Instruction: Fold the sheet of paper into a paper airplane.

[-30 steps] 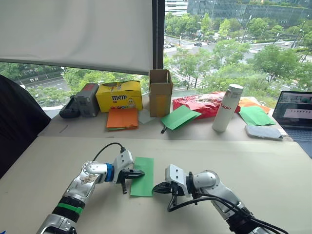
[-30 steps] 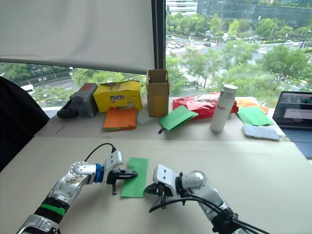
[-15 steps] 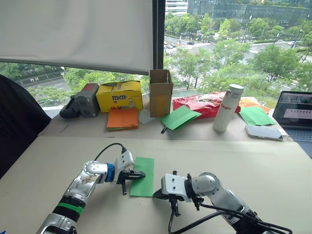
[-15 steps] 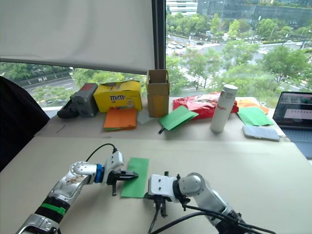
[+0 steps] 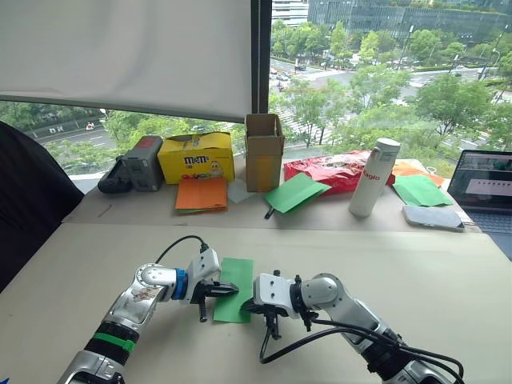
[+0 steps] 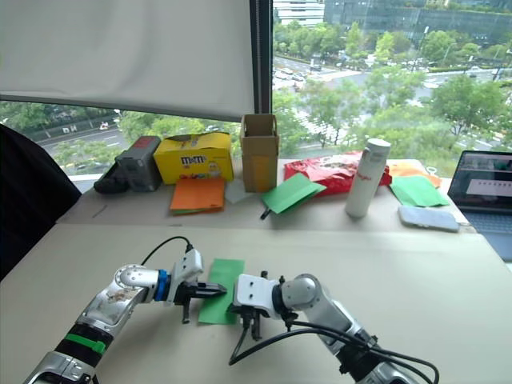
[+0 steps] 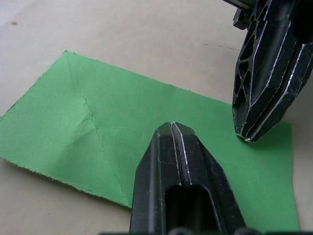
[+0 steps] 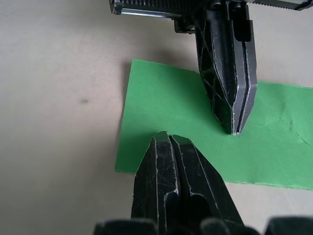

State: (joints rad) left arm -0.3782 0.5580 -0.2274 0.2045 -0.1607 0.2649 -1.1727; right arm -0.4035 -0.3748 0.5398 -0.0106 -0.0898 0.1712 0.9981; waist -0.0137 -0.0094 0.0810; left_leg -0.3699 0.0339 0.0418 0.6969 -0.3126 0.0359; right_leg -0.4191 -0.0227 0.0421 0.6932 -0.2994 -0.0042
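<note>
The sheet of paper [image 5: 234, 278] lies flat on the table as a narrow bright green strip with crease lines [image 7: 93, 122]. My left gripper [image 5: 231, 290] is shut, and its tip rests on the strip from the left side. My right gripper [image 5: 250, 306] is shut too, and its tip sits on the strip's right edge near the front corner. In the wrist views the two closed tips, the left gripper [image 7: 172, 126] and the right gripper [image 8: 168, 136], point at each other across the paper, a small gap apart. The paper airplane is out of view.
Along the table's far edge stand a yellow box [image 5: 196, 157], a cardboard box [image 5: 264, 152], orange paper sheets [image 5: 202, 194], other green sheets [image 5: 294, 193], a red bag [image 5: 332, 170], a white bottle [image 5: 374, 177] and a laptop [image 5: 484, 184]. A dark chair [image 5: 24, 200] is at the left.
My right gripper has swung left and come onto the paper's right edge, close to the left gripper's tip. The left gripper and the paper have stayed put.
</note>
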